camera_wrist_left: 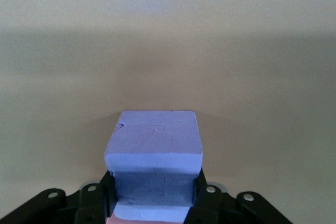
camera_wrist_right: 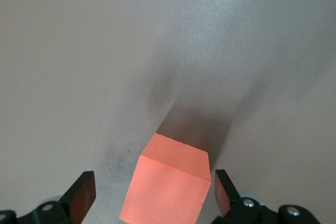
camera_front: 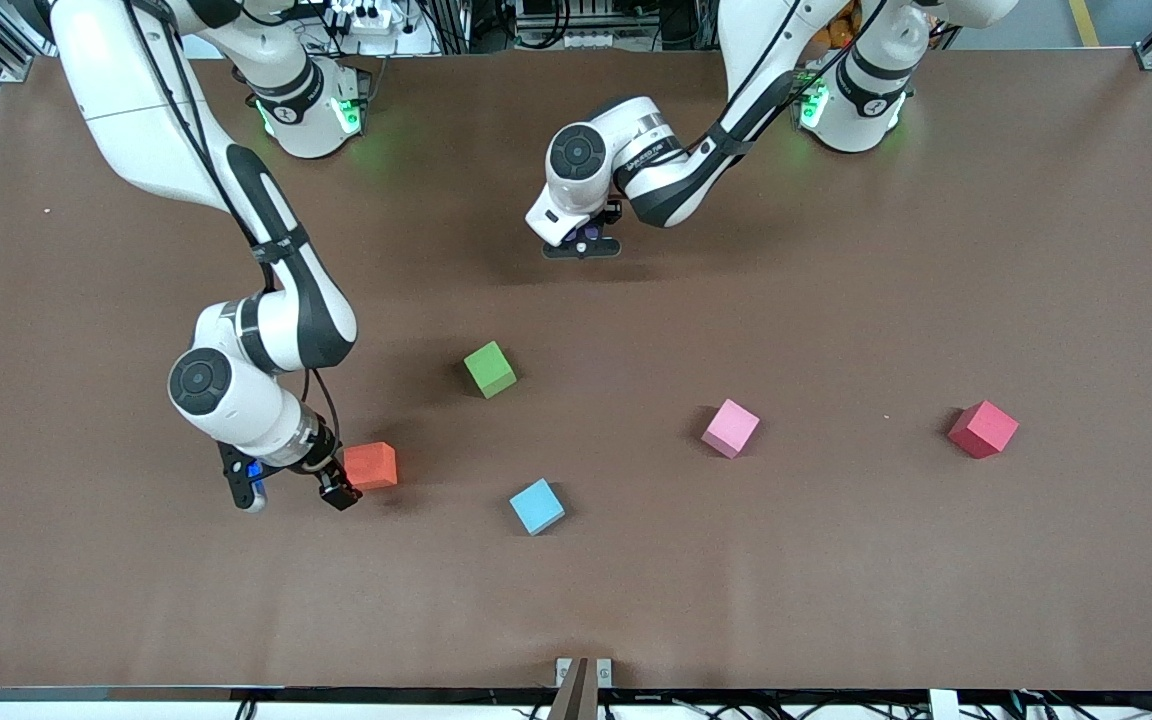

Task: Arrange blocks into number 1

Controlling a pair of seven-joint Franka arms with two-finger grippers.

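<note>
Meanwhile, my left gripper (camera_front: 582, 243), upper centre of the front view, pinched a purple block (camera_wrist_left: 154, 150) over bare table (camera_front: 836, 560). My right gripper (camera_front: 296, 488), lower left, had its jaws spread around the orange block (camera_front: 371, 465), not yet closed. A pink block (camera_front: 731, 427) sat right of centre. I judged gathering underway; next, closing squarely on orange.

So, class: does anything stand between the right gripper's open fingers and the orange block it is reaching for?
Nothing visible does. The right gripper is open with the orange block lying partly between its fingers, only bare table around it. The green cube sits well apart.
</note>
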